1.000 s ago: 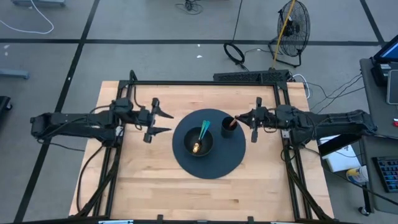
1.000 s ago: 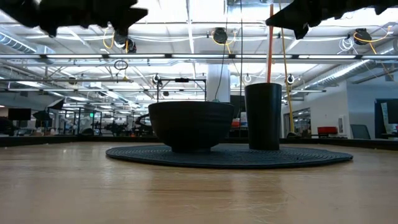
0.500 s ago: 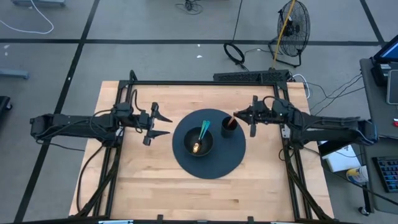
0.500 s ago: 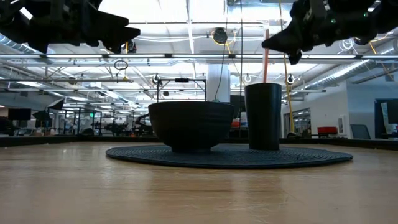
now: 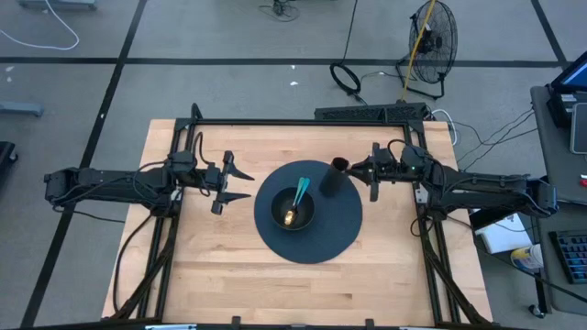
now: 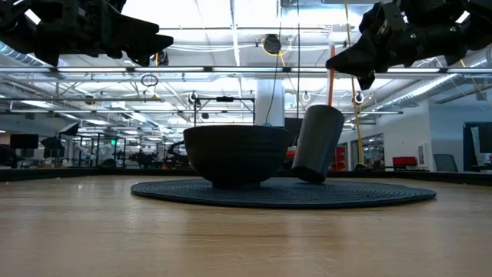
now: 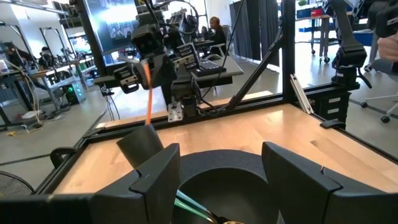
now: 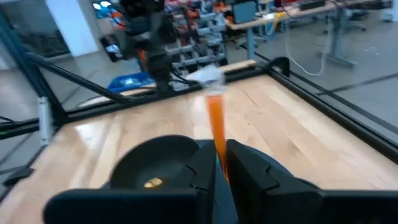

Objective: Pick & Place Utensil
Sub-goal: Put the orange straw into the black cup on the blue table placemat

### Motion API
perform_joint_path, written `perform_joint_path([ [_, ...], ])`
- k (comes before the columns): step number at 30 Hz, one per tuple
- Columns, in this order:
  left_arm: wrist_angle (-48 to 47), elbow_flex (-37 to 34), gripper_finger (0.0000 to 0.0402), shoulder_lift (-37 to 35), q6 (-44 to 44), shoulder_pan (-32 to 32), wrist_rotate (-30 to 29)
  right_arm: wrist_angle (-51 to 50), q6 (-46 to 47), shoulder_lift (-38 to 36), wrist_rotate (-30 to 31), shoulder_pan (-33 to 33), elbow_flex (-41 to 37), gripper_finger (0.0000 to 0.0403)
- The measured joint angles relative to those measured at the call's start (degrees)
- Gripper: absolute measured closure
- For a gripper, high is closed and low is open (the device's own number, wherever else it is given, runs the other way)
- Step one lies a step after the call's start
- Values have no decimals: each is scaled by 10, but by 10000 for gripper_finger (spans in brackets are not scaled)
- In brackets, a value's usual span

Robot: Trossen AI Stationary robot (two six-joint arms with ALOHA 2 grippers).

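- The right gripper [image 6: 347,63] is clenched on the orange utensil [image 6: 330,77], which stands in the black cup [image 6: 317,143].
- The cup is tilted on the round mat [image 5: 341,234], beside the bowl [image 5: 293,212].
- The left gripper [image 5: 240,181] hangs open, apart from the bowl.
- No writing can be read.

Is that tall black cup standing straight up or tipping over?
Tipping. The cup leans on the mat, with the right gripper holding its orange utensil.

Legible text, labels, brands, numbers, signs: none that I can read from here. The bright screen [image 7: 115,28] in the room behind the far edge of the surface, seen in the left wrist view, carries marks too blurred to read.
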Motion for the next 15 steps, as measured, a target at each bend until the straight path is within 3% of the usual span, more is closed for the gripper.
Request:
perform_joint_path([
  [7, 0, 0, 169, 0, 4, 0, -1, 11, 13, 0, -25, 0, 0, 333],
  [15, 0, 0, 169, 0, 4, 0, -1, 12, 15, 0, -25, 0, 0, 333],
])
